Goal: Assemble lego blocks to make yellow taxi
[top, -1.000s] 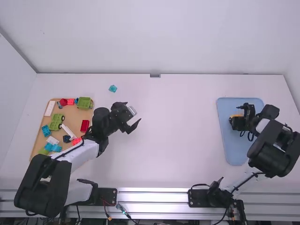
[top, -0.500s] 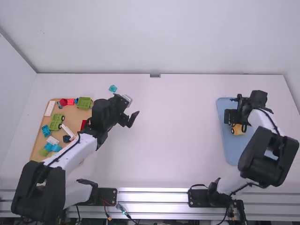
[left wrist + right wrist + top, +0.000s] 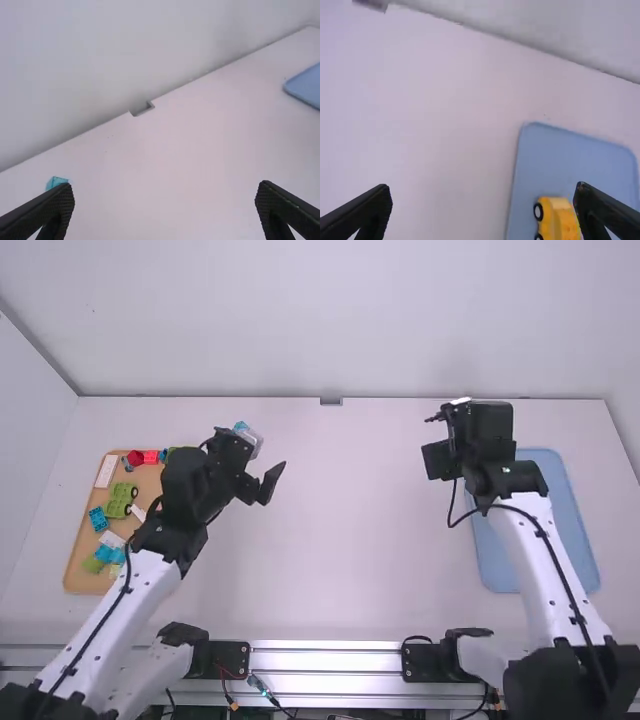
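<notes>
With the yellow taxi (image 3: 560, 220) on the blue tray (image 3: 535, 150) and left pincer (image 3: 165, 185) and right pincer (image 3: 482, 186) both spread and empty, finishing well probably means easing the arms home without nudging it.

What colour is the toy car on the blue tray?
Yellow, seen best in the right wrist view.
</notes>
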`<state>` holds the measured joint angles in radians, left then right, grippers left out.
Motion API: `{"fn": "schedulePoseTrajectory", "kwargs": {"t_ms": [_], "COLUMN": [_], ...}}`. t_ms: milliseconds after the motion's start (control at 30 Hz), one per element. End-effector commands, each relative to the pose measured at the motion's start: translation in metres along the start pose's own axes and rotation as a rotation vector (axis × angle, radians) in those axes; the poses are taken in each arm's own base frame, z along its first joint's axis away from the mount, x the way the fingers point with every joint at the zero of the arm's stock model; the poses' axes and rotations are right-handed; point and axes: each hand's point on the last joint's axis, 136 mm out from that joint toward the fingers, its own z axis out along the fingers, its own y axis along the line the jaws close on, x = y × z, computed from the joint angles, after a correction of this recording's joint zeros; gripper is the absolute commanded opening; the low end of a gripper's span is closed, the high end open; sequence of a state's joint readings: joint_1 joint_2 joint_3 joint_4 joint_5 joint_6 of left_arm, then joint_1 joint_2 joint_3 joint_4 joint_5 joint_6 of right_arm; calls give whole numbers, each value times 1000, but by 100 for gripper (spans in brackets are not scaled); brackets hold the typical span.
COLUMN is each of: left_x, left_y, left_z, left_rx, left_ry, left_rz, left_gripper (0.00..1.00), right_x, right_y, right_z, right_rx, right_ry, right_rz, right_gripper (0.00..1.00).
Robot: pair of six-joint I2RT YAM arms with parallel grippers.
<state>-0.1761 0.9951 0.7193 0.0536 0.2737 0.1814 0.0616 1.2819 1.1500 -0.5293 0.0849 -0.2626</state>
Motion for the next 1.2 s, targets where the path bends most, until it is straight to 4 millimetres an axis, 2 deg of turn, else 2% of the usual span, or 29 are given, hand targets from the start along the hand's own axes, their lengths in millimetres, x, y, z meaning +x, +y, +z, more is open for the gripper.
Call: {"fn": "schedulePoseTrajectory", "kwargs": {"t_ms": [0,67,300,433,900,1100,1167], "left_x": [18,29,65,86,164,197,200], "left_y": [16,23,66,71,46,37,36], "left_z": [-7,-12,-43,-56,-76,-76,-76], "left_rx": [-71,-109,-332,-416,-433,-433,-435], "left_ry": [38,62,77,87,89,89,78], "left_rz": [-61,-95,-244,-248,-248,-248,-245], "left_gripper": [93,91,80,72,40,27,24], "right_x": [11,12,9,9,18,50,59], "right_y": [-13,-17,-6,-7,-5,6,8], "right_z": [0,-2,-15,-24,-61,-61,-59], "right_rx": [29,28,-16,-8,36,39,39], "right_ry": [9,-11,-125,-196,-497,-518,-518], "right_rz": [74,108,210,282,301,301,301], "right_gripper": [93,91,81,74,44,29,25]}}
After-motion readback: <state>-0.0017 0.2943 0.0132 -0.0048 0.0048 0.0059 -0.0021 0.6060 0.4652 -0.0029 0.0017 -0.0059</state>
